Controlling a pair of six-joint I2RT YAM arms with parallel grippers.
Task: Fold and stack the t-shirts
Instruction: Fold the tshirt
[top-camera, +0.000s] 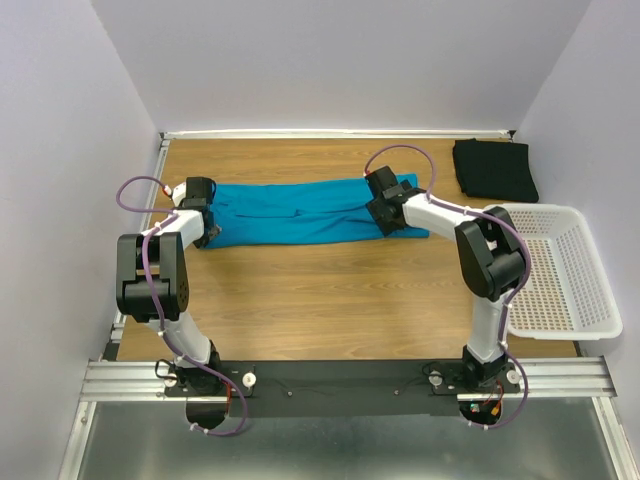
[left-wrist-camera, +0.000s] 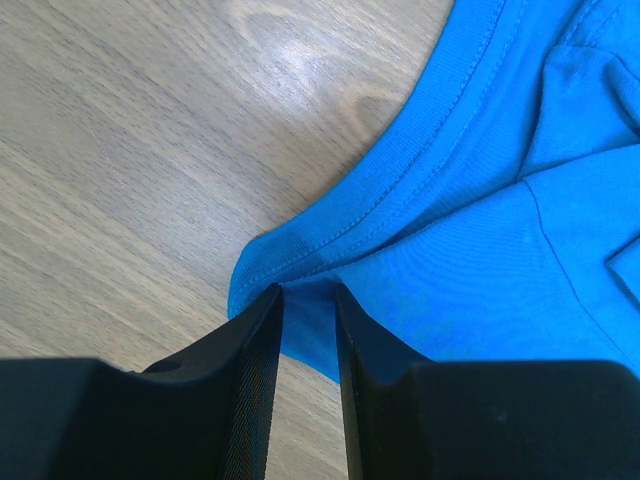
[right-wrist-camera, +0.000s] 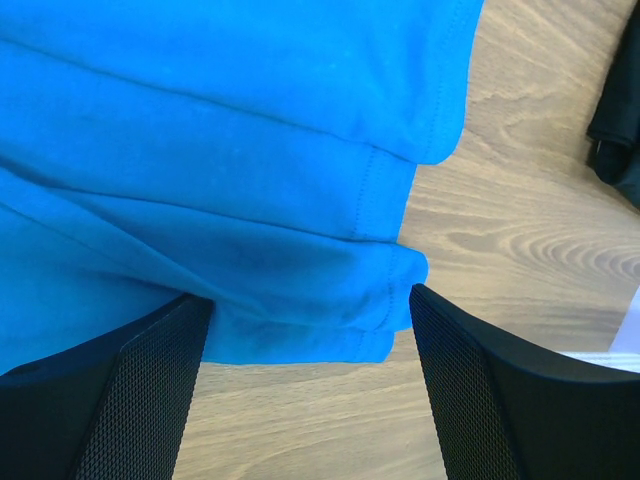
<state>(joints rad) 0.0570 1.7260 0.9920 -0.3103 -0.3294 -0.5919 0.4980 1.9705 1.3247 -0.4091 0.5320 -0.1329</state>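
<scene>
The left gripper (left-wrist-camera: 308, 296) is closed to a narrow gap on cloth at the neckband end of the blue t-shirt (top-camera: 300, 212), while the right gripper (right-wrist-camera: 310, 300) stands wide, its jaws straddling the hem corner without a grip. The blue t-shirt lies as a long folded band across the upper centre of the overhead view, on the table (top-camera: 330, 290). The black t-shirt (top-camera: 494, 168) sits folded at upper right and the basket (top-camera: 606, 300) at the right edge. Judged step: the crosswise fold of the blue t-shirt, which next calls for the right gripper to close on all hem layers.
</scene>
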